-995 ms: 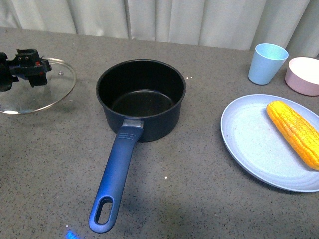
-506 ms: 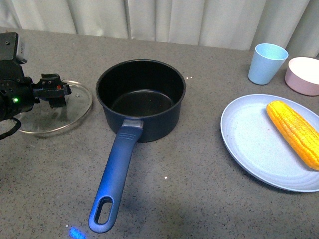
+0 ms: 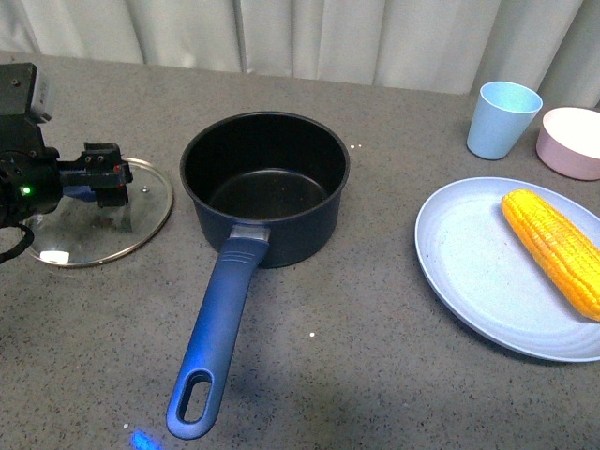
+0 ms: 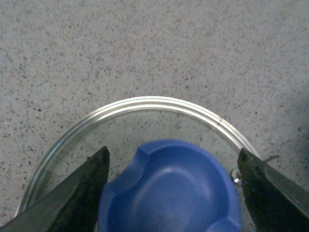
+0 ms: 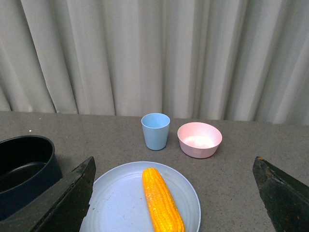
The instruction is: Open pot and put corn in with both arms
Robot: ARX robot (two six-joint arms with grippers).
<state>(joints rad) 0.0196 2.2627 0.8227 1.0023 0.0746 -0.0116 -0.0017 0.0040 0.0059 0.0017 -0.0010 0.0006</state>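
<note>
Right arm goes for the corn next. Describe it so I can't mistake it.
From the dark pot at the centre of the front view, look to the robot's right to the wide pale blue plate. The corn lies alone on the plate's right side. It is the only long, yellow-orange, kernelled thing; the cup and bowl behind it are round and pastel.

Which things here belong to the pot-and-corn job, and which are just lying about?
Job in hand:
pot, already open
glass lid, its knob between the left gripper jaws
corn
blue plate holding the corn

Lying about:
blue cup
pink bowl
</note>
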